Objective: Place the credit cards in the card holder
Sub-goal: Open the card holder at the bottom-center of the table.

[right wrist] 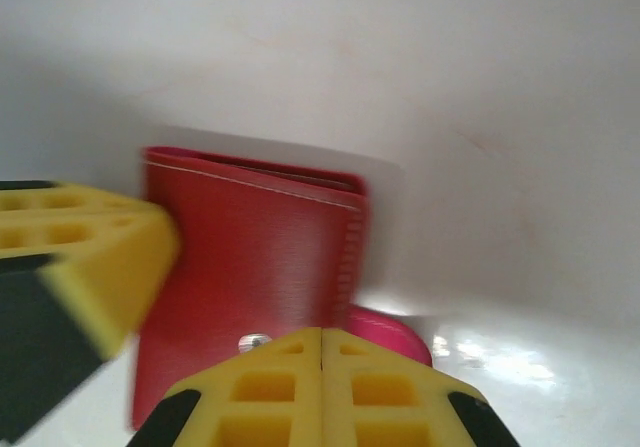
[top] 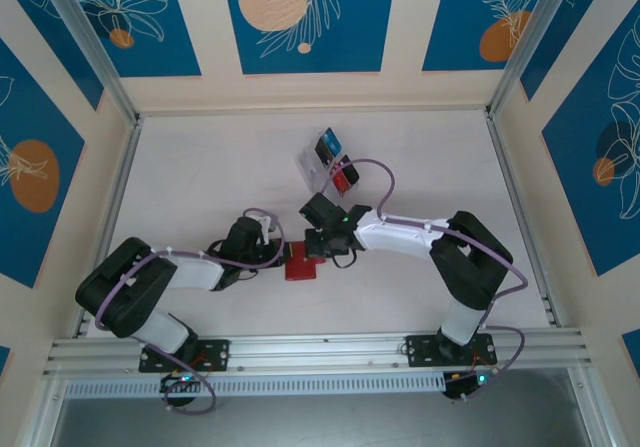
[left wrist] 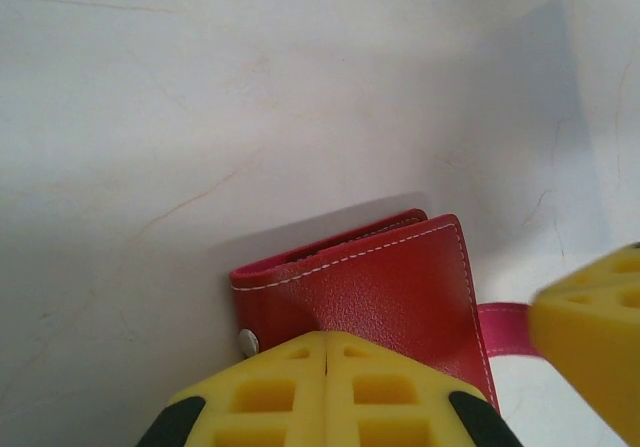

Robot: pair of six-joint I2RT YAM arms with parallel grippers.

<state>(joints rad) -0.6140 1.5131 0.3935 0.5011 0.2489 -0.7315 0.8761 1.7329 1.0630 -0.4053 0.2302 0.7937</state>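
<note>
Red card holder (top: pixel 299 265) is lying flat just 6 o'clock of table (top: pixel 200 167) centre, folded, with both arms crowding it. In the left wrist view its stitched edge is facing 12, the snap stud (left wrist: pixel 247 342) is showing at the 8 o'clock corner, and the pink tab (left wrist: pixel 505 325) is sticking out at 3. Left gripper (top: pixel 271 257) is sitting at the holder's 9 o'clock. Its yellow fingers (left wrist: pixel 270 397) are pressed together with no gap, their tips overlapping the holder's near edge, and I can't tell if any leather is pinched between them. Right gripper (top: pixel 323 251) is coming in at the holder's 2 o'clock. Its pads are likewise closed flush against each other over the stud end in its own wrist view, where the left finger is blurring at 9. Credit cards (top: pixel 327 148) are standing in the clear slotted rack (top: pixel 312 170), well apart at 12 o'clock of the holder, with dark blue and black toward the far end and red toward the near end.
</note>
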